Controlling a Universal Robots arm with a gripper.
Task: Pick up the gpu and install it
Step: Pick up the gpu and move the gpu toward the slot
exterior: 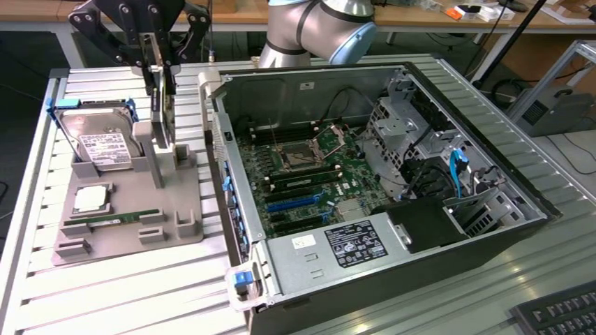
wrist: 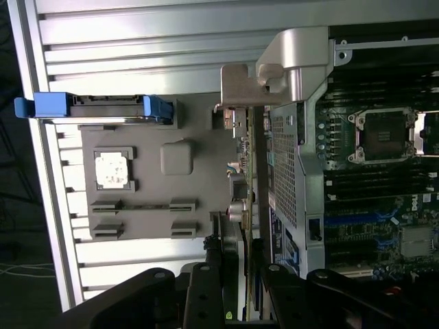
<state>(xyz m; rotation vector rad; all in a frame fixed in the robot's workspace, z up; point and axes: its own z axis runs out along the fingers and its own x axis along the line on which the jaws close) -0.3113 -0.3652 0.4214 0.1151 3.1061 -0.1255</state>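
Slatted bench (exterior: 121,286), the exterior view's left — part-open gripper (exterior: 160,73) straddles the upright gpu (exterior: 167,117), holding it.

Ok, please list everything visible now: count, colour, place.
table: one, silvery, slatted.
computer case: one, black, open, on table.
holder: one, grey, beside computer case.
gpu: one, dark, upright in gripper.
hard drive: one, silver and blue, standing in holder.
CPU: one, silver, flat on holder.
RAM stick: one, green, on holder.
keyboard: one, black, exterior view's lower right.
robot arm: one, grey-blue, behind computer case.
gripper: one, black, at gpu's top.
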